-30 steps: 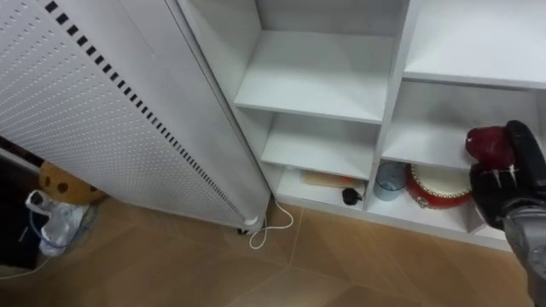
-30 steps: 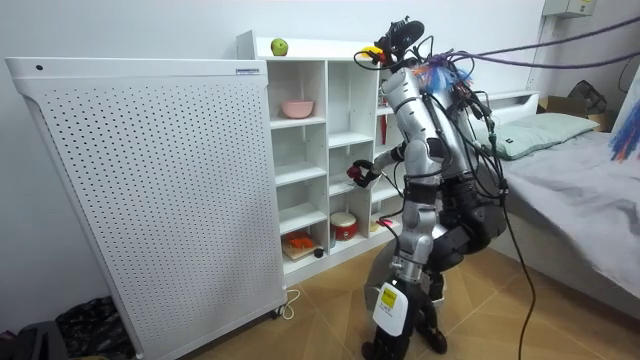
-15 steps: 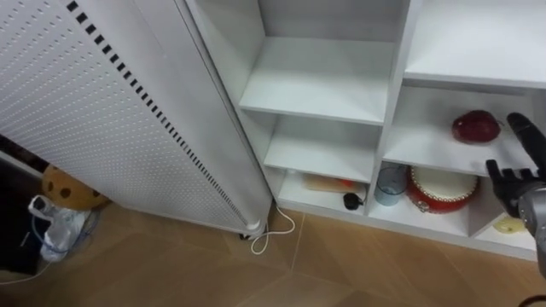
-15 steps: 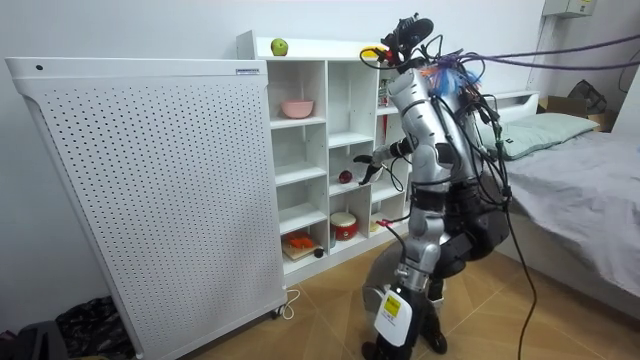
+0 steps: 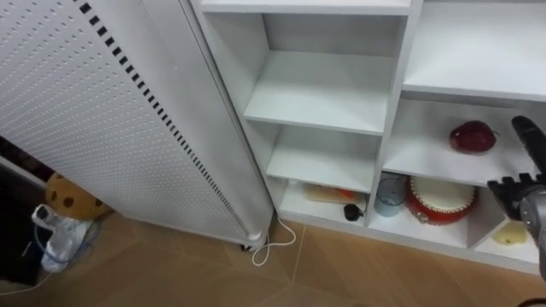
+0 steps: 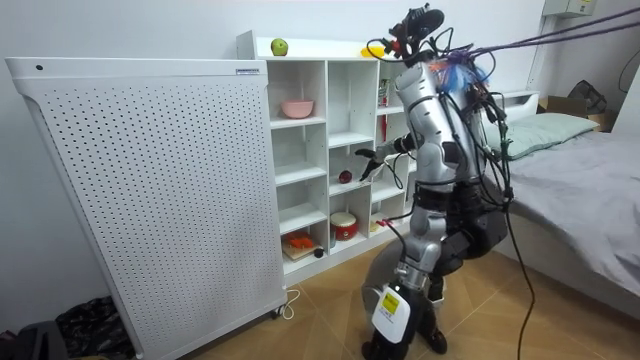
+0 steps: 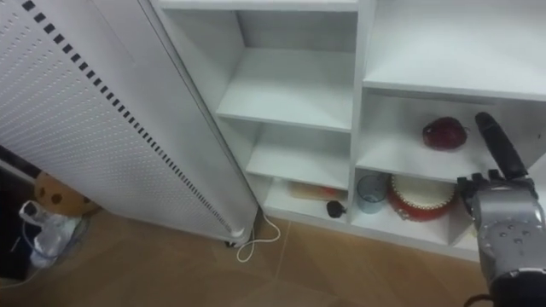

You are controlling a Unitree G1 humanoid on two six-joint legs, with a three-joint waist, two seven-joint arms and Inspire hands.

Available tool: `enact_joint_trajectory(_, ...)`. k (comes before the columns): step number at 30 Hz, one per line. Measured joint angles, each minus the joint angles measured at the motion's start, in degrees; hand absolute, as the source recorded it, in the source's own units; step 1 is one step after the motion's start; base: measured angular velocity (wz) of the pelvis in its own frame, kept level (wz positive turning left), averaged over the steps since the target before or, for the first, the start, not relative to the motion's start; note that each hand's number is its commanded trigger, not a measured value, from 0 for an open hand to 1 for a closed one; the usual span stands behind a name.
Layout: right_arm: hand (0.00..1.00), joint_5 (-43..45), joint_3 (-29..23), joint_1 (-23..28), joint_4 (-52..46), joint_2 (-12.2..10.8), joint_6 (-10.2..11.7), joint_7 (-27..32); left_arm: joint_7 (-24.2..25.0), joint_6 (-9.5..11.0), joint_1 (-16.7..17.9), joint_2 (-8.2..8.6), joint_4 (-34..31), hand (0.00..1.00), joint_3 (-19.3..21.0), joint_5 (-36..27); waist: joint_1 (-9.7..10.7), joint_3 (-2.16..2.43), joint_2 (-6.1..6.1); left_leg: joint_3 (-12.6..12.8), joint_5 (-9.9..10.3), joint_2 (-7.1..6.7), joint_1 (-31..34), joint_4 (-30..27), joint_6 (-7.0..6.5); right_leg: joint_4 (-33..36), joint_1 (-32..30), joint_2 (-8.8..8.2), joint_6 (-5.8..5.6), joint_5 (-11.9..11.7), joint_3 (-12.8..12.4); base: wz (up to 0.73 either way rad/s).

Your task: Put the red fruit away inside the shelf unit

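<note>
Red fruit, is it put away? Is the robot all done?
The red fruit lies on a shelf, so that looks done. The right robot hand is open near it, holding nothing. A green apple sits on top of the closet, perhaps next.

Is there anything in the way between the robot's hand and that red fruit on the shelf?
Nothing visible. The red fruit sits alone on the white shelf. The right hand hangs open just in front of that compartment, to the fruit's right and apart from it, with only bare shelf between them.
</note>
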State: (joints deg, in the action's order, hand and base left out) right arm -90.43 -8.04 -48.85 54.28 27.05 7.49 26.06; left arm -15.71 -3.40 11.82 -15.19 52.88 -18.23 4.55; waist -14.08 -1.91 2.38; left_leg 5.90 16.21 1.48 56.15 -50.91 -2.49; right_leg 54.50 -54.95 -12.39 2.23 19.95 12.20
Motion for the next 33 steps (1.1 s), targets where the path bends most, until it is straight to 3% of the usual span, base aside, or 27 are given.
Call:
enact_joint_trajectory(5, 0.00, -3.84, -0.05, 4.28, 6.37, -0.32, -0.30, -7.63, 2.26, -0.10, -0.01, 0.09, 0.67, 0.00, 0.02, -0.10, -0.46, -0.17, -0.10, 0.06, 0.05, 0.53, -7.47, 3.99, 0.37, -4.27, 7.46, 0.81, -0.28, -0.70, 0.55, -0.05)
enact_joint_trajectory(8, 0.00, -3.45, -0.05, 8.61, 8.27, -2.51, -1.26, -12.39, 4.22, -0.27, -0.20, 0.20, 3.00, 0.00, 0.29, -0.23, -0.47, -0.26, -0.22, 0.21, -0.41, 0.96, -12.49, 7.93, 0.96, -9.01, 12.42, 2.05, -0.32, -2.16, 0.76, -0.16)
enact_joint_trajectory(13, 0.00, -2.34, -0.06, 14.59, 16.75, -3.10, -2.54, -18.84, 7.69, 0.00, -3.43, 0.67, 7.65, 0.00, 2.55, -0.50, -0.19, -0.46, -0.04, 0.08, -2.00, 0.85, -20.35, 14.63, 1.16, -15.39, 20.63, 2.28, -0.84, -3.07, 2.37, 0.07)
enact_joint_trajectory(19, 0.00, 4.12, 1.42, 25.97, 20.45, -6.85, -4.50, -26.86, 8.74, 0.02, -3.53, 1.18, 9.21, 0.00, 8.45, -0.46, 3.34, -0.47, -0.31, -0.56, -3.70, 0.68, -31.12, 23.91, 1.85, -26.14, 32.71, 4.32, -1.95, -4.79, 4.80, 0.10)
enact_joint_trajectory(23, 0.00, 11.99, 4.57, 36.03, 21.92, -10.24, -5.43, -30.53, 8.37, 0.93, -2.68, 1.57, 8.09, 0.00, 13.30, 0.06, 5.77, 0.12, -1.33, -0.65, -3.98, 0.19, -38.89, 29.12, 2.25, -33.08, 41.22, 5.69, -2.66, -5.99, 5.67, 0.02)
enact_joint_trajectory(24, 0.00, 13.64, 5.12, 38.74, 21.95, -11.03, -6.25, -31.36, 8.09, 1.30, -1.32, 1.85, 6.61, 0.00, 14.44, 0.22, 6.24, 0.56, -1.95, -0.58, -4.07, -0.10, -41.17, 30.92, 2.38, -34.56, 43.23, 5.81, -2.88, -6.07, 5.44, -0.07)
enact_joint_trajectory(26, 0.00, 16.97, 5.70, 42.55, 22.19, -11.81, -6.66, -32.68, 6.83, 2.16, 0.14, 2.75, 5.10, 0.00, 16.17, 2.26, 7.64, 0.91, -2.63, -0.45, -4.08, -0.25, -45.00, 33.35, 2.39, -37.09, 46.97, 6.24, -3.34, -6.35, 5.45, -0.09)
enact_joint_trajectory(29, 0.00, 22.34, 7.54, 48.02, 22.54, -12.69, -7.39, -33.93, 5.73, 2.25, 0.66, 3.46, 4.72, 0.00, 18.06, 3.67, 8.66, 1.86, -4.30, -0.33, -4.09, -0.36, -50.51, 36.30, 2.41, -40.58, 52.65, 6.71, -3.88, -6.72, 6.46, -0.05)
enact_joint_trajectory(33, 0.00, 27.89, 8.13, 52.55, 23.19, -13.96, -7.80, -36.89, 5.04, 3.39, 0.77, 4.40, 4.21, 0.00, 20.31, 3.37, 9.61, 1.93, -5.37, 0.42, -4.06, -0.26, -56.69, 38.69, 2.46, -44.27, 58.47, 7.54, -4.29, -7.63, 5.44, -0.15)
